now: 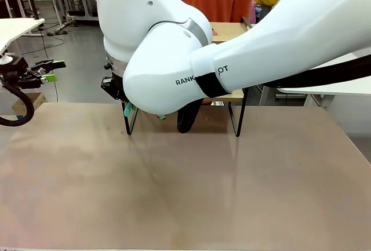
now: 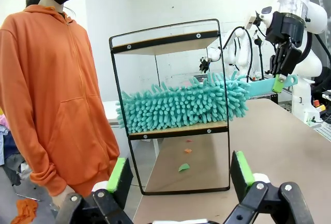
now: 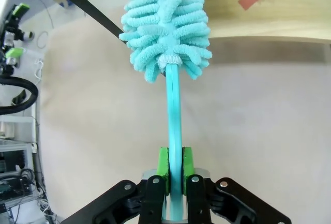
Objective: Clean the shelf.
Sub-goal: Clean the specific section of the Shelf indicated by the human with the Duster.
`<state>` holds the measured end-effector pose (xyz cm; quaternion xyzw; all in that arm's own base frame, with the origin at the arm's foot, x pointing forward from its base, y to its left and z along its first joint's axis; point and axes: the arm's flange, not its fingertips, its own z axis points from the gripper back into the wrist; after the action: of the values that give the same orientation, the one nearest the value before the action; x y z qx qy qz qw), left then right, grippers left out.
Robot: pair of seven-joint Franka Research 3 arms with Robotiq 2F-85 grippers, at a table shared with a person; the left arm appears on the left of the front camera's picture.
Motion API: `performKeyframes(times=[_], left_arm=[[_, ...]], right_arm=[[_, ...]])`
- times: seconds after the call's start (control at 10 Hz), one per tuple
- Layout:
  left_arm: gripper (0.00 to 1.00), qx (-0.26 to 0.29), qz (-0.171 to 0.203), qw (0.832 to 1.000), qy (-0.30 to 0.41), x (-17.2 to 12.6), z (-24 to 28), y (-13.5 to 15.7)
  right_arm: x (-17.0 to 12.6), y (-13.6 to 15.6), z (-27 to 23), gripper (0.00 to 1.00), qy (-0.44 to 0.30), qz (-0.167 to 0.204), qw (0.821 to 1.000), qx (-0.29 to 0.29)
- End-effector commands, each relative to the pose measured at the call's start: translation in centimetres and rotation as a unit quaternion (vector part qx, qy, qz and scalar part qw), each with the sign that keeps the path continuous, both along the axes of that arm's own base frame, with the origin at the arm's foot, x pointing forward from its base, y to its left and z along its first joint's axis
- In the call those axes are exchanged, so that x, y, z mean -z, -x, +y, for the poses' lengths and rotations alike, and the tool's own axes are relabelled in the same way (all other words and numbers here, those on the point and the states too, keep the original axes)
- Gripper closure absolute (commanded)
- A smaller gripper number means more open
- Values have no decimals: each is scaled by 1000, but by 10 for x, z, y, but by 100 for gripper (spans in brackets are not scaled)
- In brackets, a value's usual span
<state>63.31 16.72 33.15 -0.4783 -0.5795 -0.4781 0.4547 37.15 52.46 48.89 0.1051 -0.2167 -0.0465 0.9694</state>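
Nearest the lens, our left gripper [image 2: 179, 174] stands fully open and empty, aimed at the shelf [image 2: 165, 40]. The shelf stands upright on the far part of the tabletop [image 1: 174, 193], just in front of the person [image 2: 51, 89]. Our right gripper [image 3: 175, 163] is clamped on the handle [image 3: 173, 105] of the teal duster [image 2: 186, 104], whose head lies on the lower board [image 2: 207, 129]. Hazard: nothing braces the light frame, so a sideways sweep may, in our judgement, snag an upright and slide or tip the shelf. Scraps [image 2: 184, 167] lie on the tabletop beneath it.
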Motion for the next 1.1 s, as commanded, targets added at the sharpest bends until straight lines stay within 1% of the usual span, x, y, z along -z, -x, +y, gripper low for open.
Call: performKeyframes(times=[0.0, 0.4, 0.5, 0.7, 0.9, 1.0], left_arm=[[0, -1, -8, 1000, -3, -3, -1, 1], [0, -1, -8, 1000, -3, -3, -1, 1], [0, -1, -8, 1000, -3, -3, -1, 1], [0, -1, -8, 1000, -3, -3, -1, 1], [0, -1, -8, 1000, -3, -3, -1, 1], [0, -1, -8, 1000, -3, -3, -1, 1]], right_arm=[[-1, -1, 0, 87, -3, -9, 1000, 1], [-1, -1, 0, 87, -3, -9, 1000, 1], [0, -1, -1, 87, 0, -1, 1000, 1], [0, -18, -17, 87, 3, 9, 1000, 20], [3, -31, -28, 87, 24, 22, 999, 24], [3, -34, -34, 87, 29, 22, 999, 30]])
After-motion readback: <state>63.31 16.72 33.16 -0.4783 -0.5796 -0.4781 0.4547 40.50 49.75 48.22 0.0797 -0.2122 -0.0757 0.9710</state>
